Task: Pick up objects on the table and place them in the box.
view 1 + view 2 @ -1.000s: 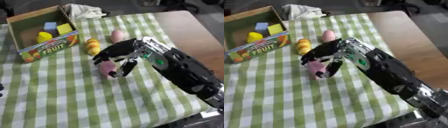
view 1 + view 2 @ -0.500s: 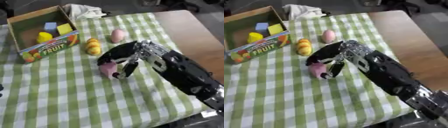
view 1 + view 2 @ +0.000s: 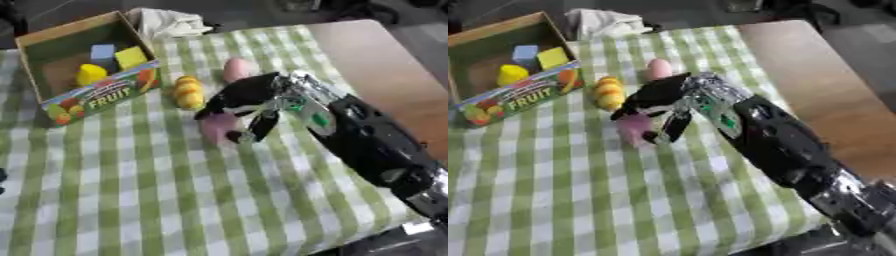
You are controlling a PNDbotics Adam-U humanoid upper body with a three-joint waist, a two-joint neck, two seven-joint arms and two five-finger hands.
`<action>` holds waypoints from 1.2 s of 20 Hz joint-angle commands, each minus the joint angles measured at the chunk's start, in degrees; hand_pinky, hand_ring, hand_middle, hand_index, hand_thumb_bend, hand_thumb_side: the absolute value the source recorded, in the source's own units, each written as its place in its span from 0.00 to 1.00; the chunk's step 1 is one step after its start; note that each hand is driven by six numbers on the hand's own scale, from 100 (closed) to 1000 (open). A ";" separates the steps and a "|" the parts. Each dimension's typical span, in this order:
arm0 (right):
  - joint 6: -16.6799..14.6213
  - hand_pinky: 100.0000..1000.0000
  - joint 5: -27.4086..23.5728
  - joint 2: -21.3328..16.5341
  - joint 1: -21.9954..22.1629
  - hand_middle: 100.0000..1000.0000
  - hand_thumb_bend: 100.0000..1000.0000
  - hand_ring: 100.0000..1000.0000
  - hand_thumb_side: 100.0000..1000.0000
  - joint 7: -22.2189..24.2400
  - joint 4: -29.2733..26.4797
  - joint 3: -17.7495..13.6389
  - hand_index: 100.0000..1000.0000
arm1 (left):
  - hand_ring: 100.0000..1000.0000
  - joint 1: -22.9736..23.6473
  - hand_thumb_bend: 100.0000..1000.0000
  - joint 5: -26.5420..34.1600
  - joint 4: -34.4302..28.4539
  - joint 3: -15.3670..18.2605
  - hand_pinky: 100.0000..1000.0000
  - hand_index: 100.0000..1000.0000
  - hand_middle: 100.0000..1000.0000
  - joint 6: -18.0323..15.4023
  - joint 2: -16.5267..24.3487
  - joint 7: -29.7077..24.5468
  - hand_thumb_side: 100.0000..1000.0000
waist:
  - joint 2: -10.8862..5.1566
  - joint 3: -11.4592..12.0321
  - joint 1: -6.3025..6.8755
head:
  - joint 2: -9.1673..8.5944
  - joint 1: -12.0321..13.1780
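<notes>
My right hand (image 3: pixel 262 97) reaches in from the right, its fingers and thumb curled round a small pink object (image 3: pixel 217 127) on the checked cloth. A yellow-orange lumpy object (image 3: pixel 187 92) lies just left of the hand. A pink egg-shaped object (image 3: pixel 657 69) sits behind it. The cardboard box (image 3: pixel 103 95), labelled FRUIT, stands at the upper left and holds a blue block (image 3: pixel 103 51), a yellow block (image 3: pixel 131 57) and a yellow rounded piece (image 3: pixel 89 74). A dark sliver of my left hand (image 3: pixel 3 179) shows at the left edge.
A crumpled white cloth (image 3: pixel 168 22) lies behind the box. The green checked tablecloth (image 3: pixel 157 200) covers most of the table. Bare brown tabletop (image 3: pixel 385 70) runs along the right side.
My right hand's fingers have curled closer round the pink object, which has shifted a little farther from me. Nothing else has moved.
</notes>
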 commanded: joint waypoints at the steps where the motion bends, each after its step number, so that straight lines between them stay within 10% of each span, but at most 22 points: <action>1: 1.24 0.81 -3.03 -2.22 -2.92 0.49 0.00 0.74 0.00 -2.34 -0.94 -1.95 0.97 | 0.63 -0.62 0.00 0.15 -1.20 -0.01 0.59 0.80 0.54 -0.01 0.18 -0.35 0.73 | -0.94 0.54 0.11 | -0.60 -0.62; 10: 7.40 0.79 -10.08 -3.35 -10.77 0.50 0.00 0.71 0.00 -9.63 9.00 -7.25 0.97 | 0.63 -5.30 0.00 2.40 -1.20 -2.55 0.59 0.80 0.53 -0.88 -0.67 -3.01 0.71 | 0.13 7.52 -0.67 | -2.30 -5.87; 24: 18.90 0.72 -2.89 3.09 -15.91 0.56 0.00 0.62 0.00 -21.15 20.06 -10.50 0.93 | 0.62 -9.73 0.00 5.65 -1.20 -4.43 0.58 0.79 0.52 -2.40 -2.65 -6.04 0.69 | 1.66 17.23 -2.27 | -2.84 -14.14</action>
